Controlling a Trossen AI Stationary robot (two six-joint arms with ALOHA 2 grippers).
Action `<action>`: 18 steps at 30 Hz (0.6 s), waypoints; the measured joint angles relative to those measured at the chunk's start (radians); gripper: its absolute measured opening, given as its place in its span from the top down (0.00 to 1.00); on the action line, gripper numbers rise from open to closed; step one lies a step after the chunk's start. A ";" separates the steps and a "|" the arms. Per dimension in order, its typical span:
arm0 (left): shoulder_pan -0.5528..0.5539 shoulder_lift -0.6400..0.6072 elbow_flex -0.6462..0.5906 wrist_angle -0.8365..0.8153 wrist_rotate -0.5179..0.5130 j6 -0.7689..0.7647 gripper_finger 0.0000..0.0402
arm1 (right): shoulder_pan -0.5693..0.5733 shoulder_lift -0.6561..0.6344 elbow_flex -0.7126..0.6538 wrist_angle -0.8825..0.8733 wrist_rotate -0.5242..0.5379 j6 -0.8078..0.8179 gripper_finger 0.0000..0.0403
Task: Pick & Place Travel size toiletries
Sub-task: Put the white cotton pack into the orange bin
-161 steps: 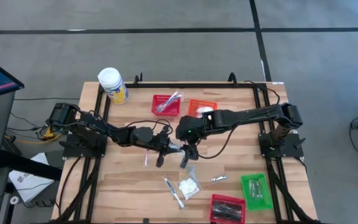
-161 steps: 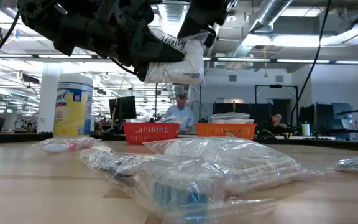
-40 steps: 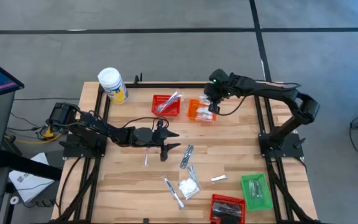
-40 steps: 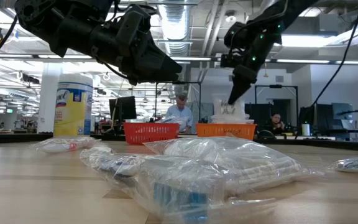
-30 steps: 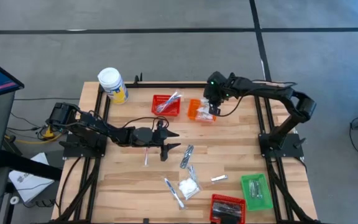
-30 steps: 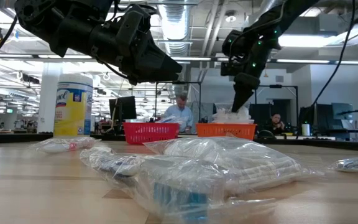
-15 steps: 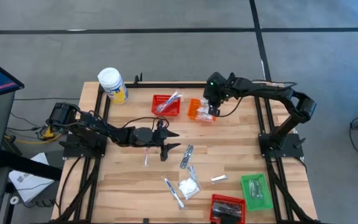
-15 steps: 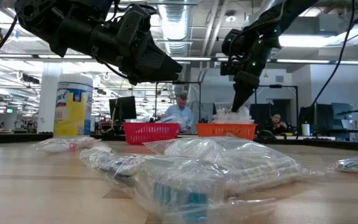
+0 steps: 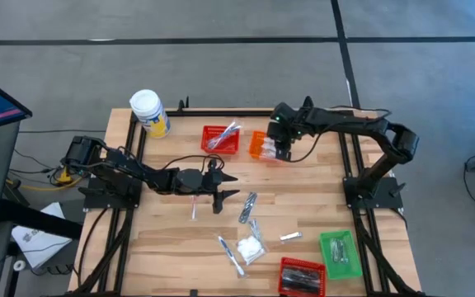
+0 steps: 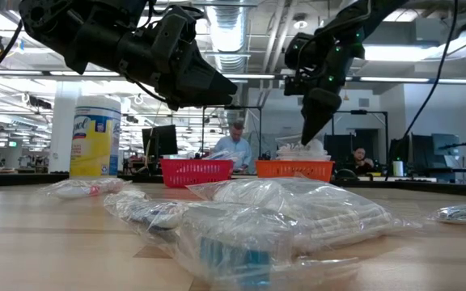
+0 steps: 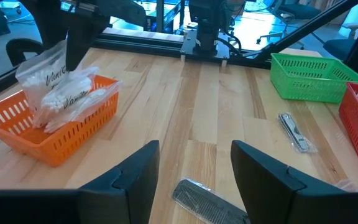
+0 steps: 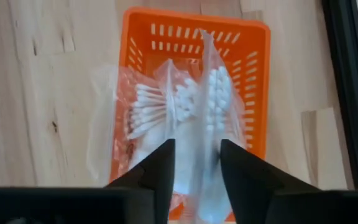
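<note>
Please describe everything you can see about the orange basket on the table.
The small orange plastic basket is rectangular, with slotted lattice walls. It stands upright on the wooden table, right of a red basket. Clear bags of white cotton swabs fill it and stick out above its rim. The right gripper hangs just above those bags, fingers apart, holding nothing.

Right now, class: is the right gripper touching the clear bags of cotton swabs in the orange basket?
Cannot tell. In the right wrist view the right gripper has its jaws parted astride the clear cotton-swab bags in the orange plastic basket, but no plain contact or gap shows.
</note>
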State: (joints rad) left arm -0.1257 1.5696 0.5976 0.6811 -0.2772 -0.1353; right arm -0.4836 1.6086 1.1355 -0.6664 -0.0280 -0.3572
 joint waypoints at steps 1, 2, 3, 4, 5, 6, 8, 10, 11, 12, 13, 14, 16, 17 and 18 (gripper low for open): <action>0.000 0.000 0.000 0.000 0.000 0.000 0.52 | 0.003 0.000 0.000 0.000 0.000 0.007 0.68; 0.000 0.000 0.000 0.000 0.000 0.000 0.52 | 0.008 0.000 0.000 -0.001 0.002 0.017 0.66; 0.000 0.000 0.000 0.000 0.000 0.000 0.52 | 0.011 0.000 0.000 -0.003 0.002 0.023 0.62; 0.000 0.000 0.000 0.000 0.000 0.000 0.52 | 0.014 -0.001 0.000 -0.006 0.002 0.027 0.59; 0.000 0.000 0.000 0.000 0.000 0.000 0.52 | 0.017 -0.003 0.000 -0.011 0.002 0.034 0.56; 0.000 0.000 0.000 0.000 0.000 0.000 0.52 | 0.020 -0.009 0.000 -0.018 0.002 0.038 0.52; 0.000 0.000 0.000 0.000 0.000 0.000 0.52 | 0.024 -0.024 0.000 -0.022 0.003 0.044 0.46; 0.000 0.000 0.000 0.000 0.001 0.000 0.52 | 0.028 -0.044 0.000 -0.039 0.006 0.048 0.40; 0.000 0.000 0.000 0.000 0.002 0.000 0.52 | 0.031 -0.059 0.000 -0.043 0.006 0.049 0.38; 0.000 0.000 0.000 0.000 0.003 0.000 0.52 | 0.033 -0.076 0.000 -0.043 0.006 0.052 0.37; 0.000 0.000 0.000 0.000 0.003 0.000 0.52 | 0.033 -0.096 0.000 -0.043 0.006 0.052 0.36; 0.000 0.000 0.000 0.000 0.003 0.000 0.52 | 0.034 -0.117 0.000 -0.039 0.006 0.052 0.36; 0.000 0.000 0.000 0.000 0.003 0.000 0.52 | 0.034 -0.155 0.000 -0.009 0.006 0.067 0.36; 0.000 0.000 0.000 0.000 0.003 0.000 0.52 | 0.031 -0.174 0.000 0.018 0.006 0.085 0.36; 0.000 0.000 0.000 0.000 0.003 0.000 0.52 | 0.027 -0.190 0.000 0.055 0.006 0.111 0.36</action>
State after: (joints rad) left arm -0.1257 1.5696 0.5976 0.6815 -0.2745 -0.1351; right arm -0.4567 1.4182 1.1355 -0.6116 -0.0223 -0.2464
